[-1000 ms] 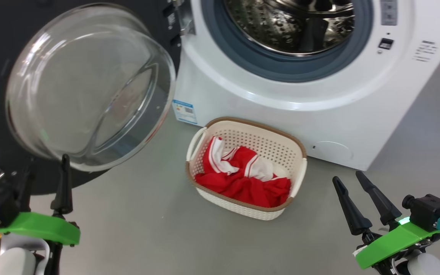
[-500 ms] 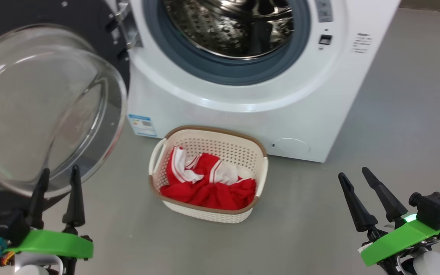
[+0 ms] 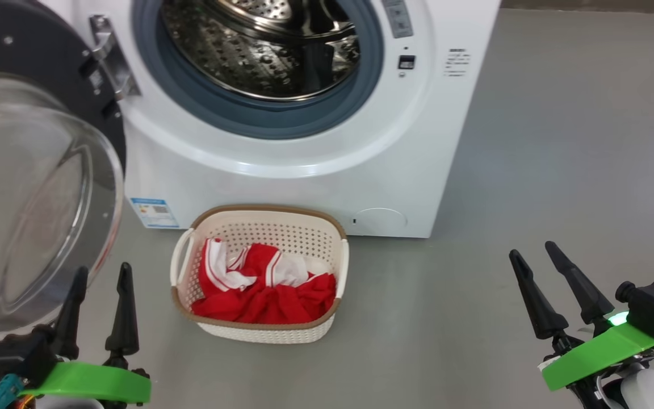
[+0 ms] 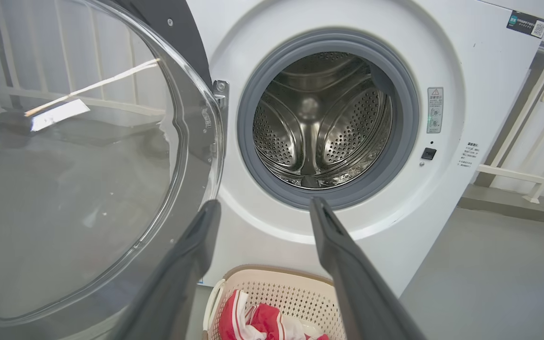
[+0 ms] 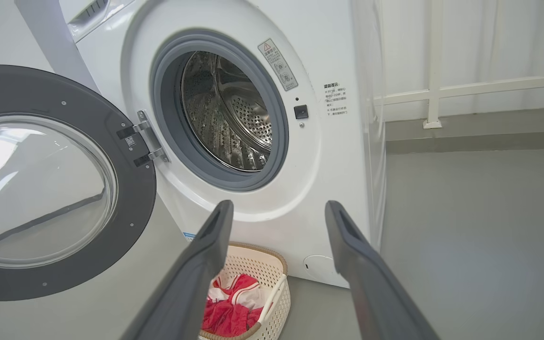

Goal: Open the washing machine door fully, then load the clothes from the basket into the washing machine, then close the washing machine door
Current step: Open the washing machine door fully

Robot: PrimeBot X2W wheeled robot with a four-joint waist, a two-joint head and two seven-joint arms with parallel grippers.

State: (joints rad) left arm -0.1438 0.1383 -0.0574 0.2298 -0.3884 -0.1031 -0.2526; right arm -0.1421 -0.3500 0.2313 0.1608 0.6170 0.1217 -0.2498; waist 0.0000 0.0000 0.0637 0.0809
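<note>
We note the view swung onto the basket (image 3: 264, 208) before the washing machine (image 3: 281, 187): door (image 3: 32, 199) open, clothes (image 3: 264, 295) awaiting loading, left gripper (image 3: 103, 268) and right gripper (image 3: 531, 250) spread empty.

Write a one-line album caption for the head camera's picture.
The washing machine stands with its door wide open, red striped clothes in the basket, left fingers and right fingers spread, empty.
</note>
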